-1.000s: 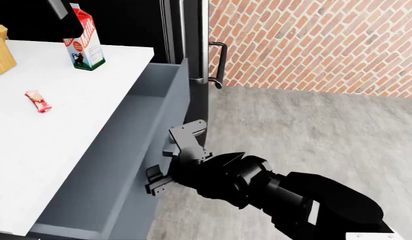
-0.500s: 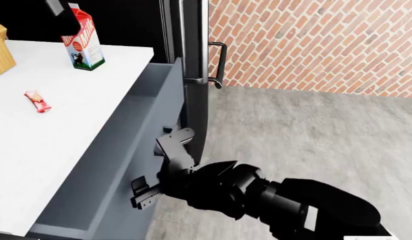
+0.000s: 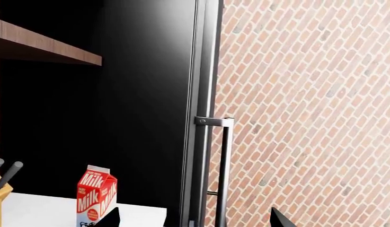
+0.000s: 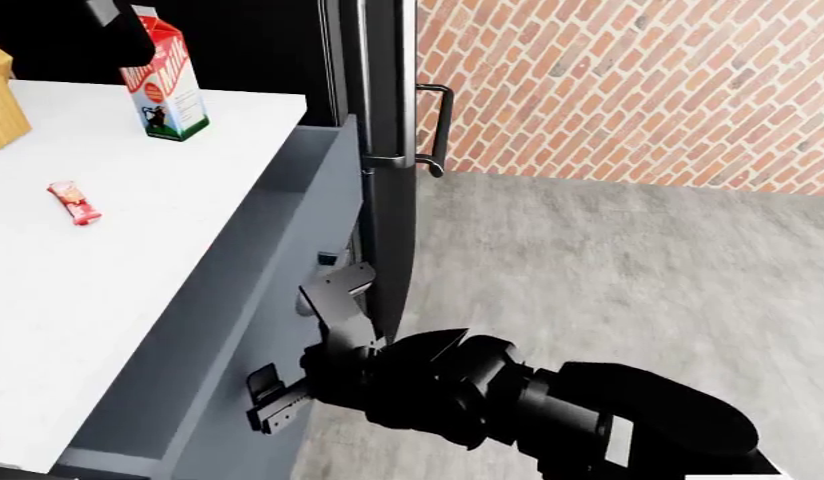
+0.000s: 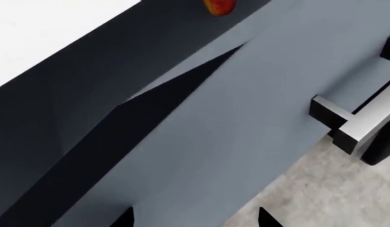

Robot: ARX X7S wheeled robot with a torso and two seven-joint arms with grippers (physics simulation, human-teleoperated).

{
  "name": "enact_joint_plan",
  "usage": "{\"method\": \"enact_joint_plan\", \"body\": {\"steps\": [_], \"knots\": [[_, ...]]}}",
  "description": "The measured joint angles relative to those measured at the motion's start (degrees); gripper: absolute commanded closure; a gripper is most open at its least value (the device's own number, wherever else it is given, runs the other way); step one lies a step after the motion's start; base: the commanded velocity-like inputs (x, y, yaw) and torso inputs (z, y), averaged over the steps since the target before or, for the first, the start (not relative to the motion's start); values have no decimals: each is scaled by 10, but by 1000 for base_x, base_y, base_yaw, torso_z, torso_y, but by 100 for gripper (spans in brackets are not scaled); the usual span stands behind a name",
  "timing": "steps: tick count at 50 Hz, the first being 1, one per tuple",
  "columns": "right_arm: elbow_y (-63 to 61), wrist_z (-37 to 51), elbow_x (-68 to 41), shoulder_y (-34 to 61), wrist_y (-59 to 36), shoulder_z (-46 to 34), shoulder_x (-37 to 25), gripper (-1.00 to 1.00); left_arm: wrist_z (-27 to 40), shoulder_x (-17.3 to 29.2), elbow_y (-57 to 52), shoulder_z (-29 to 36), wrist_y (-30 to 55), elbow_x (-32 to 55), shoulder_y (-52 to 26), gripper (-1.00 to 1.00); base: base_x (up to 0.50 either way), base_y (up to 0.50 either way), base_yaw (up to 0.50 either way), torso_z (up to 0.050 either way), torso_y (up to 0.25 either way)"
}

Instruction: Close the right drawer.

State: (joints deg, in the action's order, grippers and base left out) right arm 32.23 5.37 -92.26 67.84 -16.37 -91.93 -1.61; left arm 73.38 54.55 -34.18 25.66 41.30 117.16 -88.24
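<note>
Right gripper (image 4: 309, 335), jaws spread w/ nothing btwn, sits flat against the drawer (image 4: 252, 300) front by its handle to shove it in; drawer part-open under the counter (image 4: 105, 260); left claw's tips spread, idle.

The right drawer (image 4: 299, 260), a blue-grey box with a flat front and small dark bar handle (image 5: 337, 124), stands partly open under the white counter (image 4: 105, 280), perhaps only narrowly.

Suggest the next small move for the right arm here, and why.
Probably push on toward the counter: the right gripper rests open against the drawer front, and the drawer stands out from the counter edge, only partly closed.
</note>
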Motion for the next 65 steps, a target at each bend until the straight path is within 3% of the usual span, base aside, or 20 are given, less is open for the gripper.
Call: {"method": "enact_joint_plan", "body": {"steps": [23,65], "knots": [[-62,48,-16,30,14,-6,-16,-100,1,-3,-3,7,-2,-2,0,-100,0,0,0,0,0],[-413,276,-54,174,10,111,-251,-100,8,-9,-12,22,-3,-5,-1,-100,0,0,0,0,0]]}}
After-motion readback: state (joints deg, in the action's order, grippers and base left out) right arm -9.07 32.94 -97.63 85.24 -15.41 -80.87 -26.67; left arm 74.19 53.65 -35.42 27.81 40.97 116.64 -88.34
